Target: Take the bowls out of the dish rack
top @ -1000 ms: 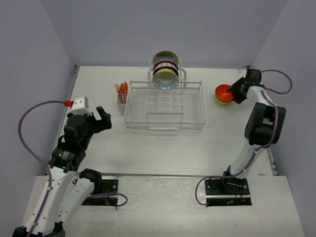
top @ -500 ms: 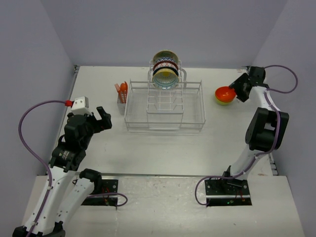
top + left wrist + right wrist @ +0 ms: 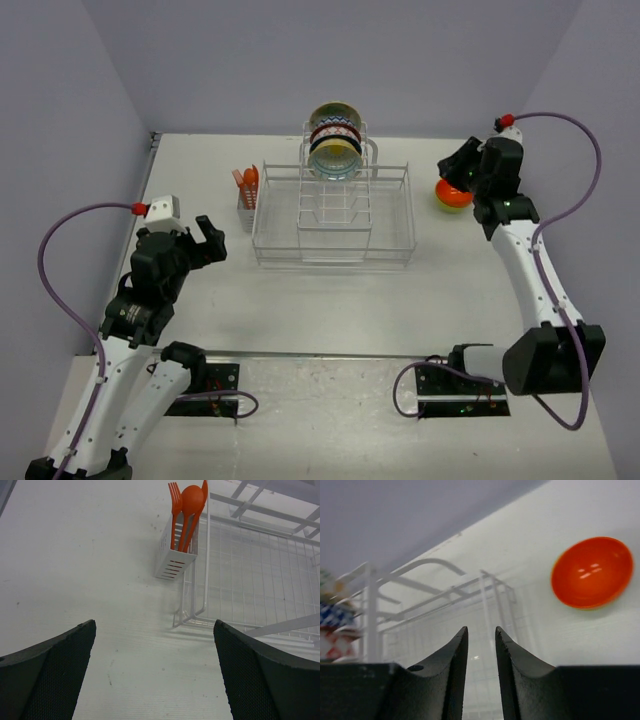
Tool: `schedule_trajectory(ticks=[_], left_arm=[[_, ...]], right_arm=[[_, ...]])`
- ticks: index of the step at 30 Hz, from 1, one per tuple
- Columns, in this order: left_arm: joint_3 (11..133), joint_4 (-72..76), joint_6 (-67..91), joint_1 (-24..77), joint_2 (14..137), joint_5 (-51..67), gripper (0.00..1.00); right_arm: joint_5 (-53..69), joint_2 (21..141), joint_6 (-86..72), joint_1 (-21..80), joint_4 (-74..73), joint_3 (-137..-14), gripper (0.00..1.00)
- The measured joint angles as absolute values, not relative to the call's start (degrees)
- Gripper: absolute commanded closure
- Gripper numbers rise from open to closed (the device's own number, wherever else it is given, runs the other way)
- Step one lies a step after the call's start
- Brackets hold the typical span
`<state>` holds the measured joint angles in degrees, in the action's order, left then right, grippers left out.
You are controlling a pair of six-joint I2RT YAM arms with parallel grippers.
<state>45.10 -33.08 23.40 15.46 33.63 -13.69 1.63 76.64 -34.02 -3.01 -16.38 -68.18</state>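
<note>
Bowls lie in two places. The orange bowl (image 3: 452, 196) sits nested on the lime-green bowl (image 3: 448, 208) near the far right corner of the surface (image 3: 330, 310). Four more stand on edge at the far end of the central row of the dish rack (image 3: 335, 228): the cream bowl (image 3: 335, 111) farthest back, two dark patterned bowls (image 3: 335, 132) in the middle, and the pale teal bowl (image 3: 335, 158) nearest me.

My right pincer (image 3: 481, 631) hangs just beside the orange bowl, pointing toward the rack, jaws drawn almost together with nothing between them. My left pincer (image 3: 155, 680) is spread wide and empty over the left side of the surface, near the cutlery holder (image 3: 175, 560) with its orange utensils (image 3: 187, 505).

I judge the step in hand to be the reach for a third bowl. Next I need to spread the right jaws, carry them over the rack's far end and pinch the teal rim from above. Then I lift straight up so the wires do not catch.
</note>
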Motion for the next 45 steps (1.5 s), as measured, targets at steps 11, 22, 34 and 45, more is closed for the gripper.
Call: schedule_trajectory(ticks=[11,22,34,45], left_arm=[[45.1,-33.1,23.4,15.5,34.1,-13.7,0.0],[45.1,-33.1,23.4,15.0,34.6,-13.6,0.0],[45.1,-33.1,23.4,14.9,33.7,-13.4,0.0],[45.1,-33.1,23.4,14.9,33.3,-13.2,0.0]], right_arm=[[-7.4,68.6,-14.0,26.7,-14.6,-73.7,0.46],[-20.1,81.7,21.7,42.6,-13.0,-83.4,0.24],[-27.6,89.2,38.0,43.4,-6.8,-85.1,0.58],[-27.6,90.8,39.7,43.4,-1.6,-83.2,0.74]])
